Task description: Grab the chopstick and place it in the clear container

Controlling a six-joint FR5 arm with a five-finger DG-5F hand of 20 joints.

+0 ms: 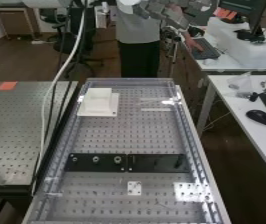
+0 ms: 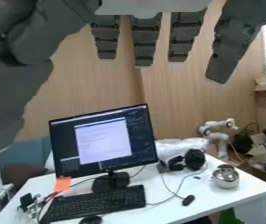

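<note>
At the top edge of the high view is the dark grey hand [image 1: 165,14], high beyond the bench's far end. In the wrist view the hand [image 2: 145,40] has straight, spread fingers with nothing held. Near the bench's far right lie thin pale strips [image 1: 155,109]; I cannot tell whether they are the chopstick or edges of the clear container.
A white square block [image 1: 98,102] stands at the bench's far left. Black plates [image 1: 97,162] cross the perforated bench [image 1: 104,200]. A white cable hangs along the left. Beyond are a monitor [image 2: 104,140], a keyboard [image 2: 94,204] and a person near the arm.
</note>
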